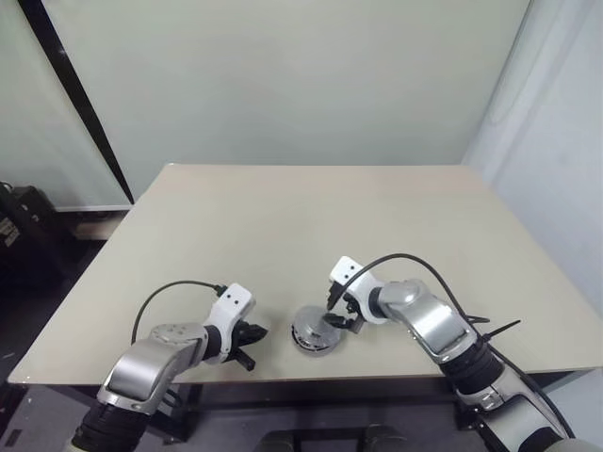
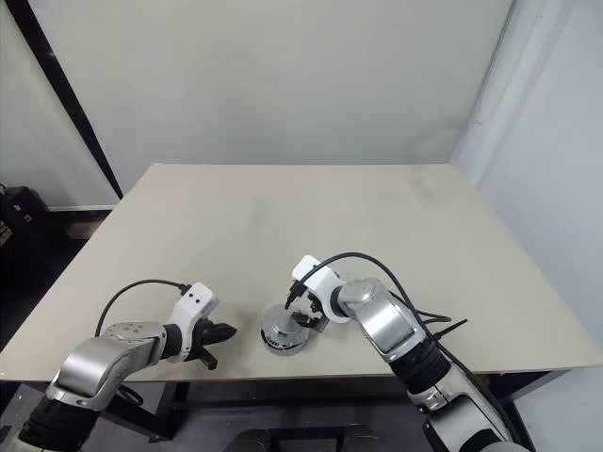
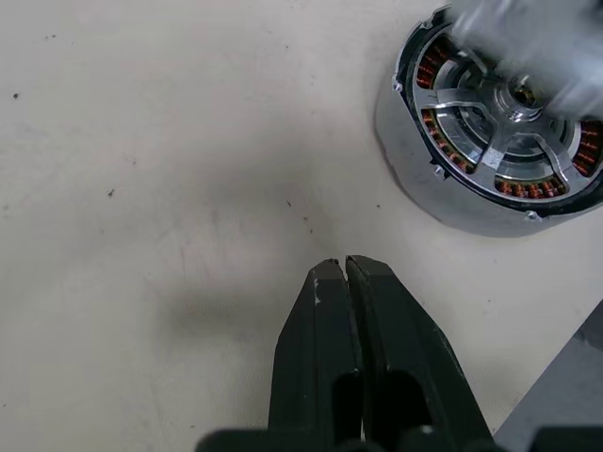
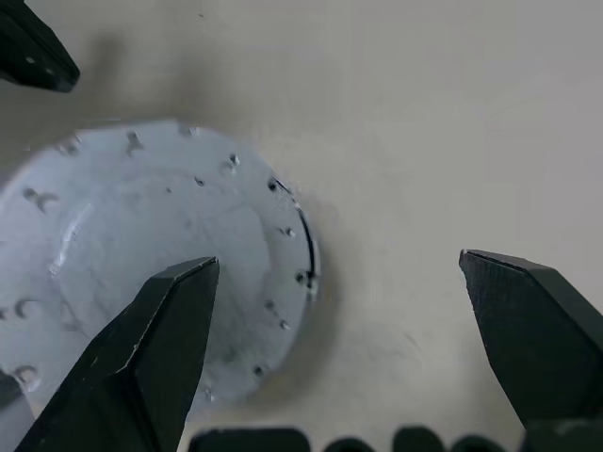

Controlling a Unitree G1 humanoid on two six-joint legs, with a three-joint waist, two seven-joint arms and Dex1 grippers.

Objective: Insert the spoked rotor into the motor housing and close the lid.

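Two grippers flank a motor housing (image 3: 490, 132) near the front edge of a pale counter (image 1: 311, 217). The housing sits upright on the counter, its ring of copper-brown coils visible around the rim, and the spoked rotor (image 3: 504, 127) — shiny silver, with open spokes round a central hub — lies seated inside it.

At left, the left gripper (image 3: 346, 268) hangs just above bare counter a little way off from the housing, its two black fingers pressed together with nothing between them.

At right, the right gripper (image 4: 339, 273) is spread wide and holds nothing. In the head views it sits over the housing's far-right side, tilted down toward it. Its wrist camera looks down on a pale, round metal face dotted with small holes along the edge — whether that is a lid or part of the housing cannot be told — with one finger (image 4: 141, 358) across that face and the other over the counter beside it.
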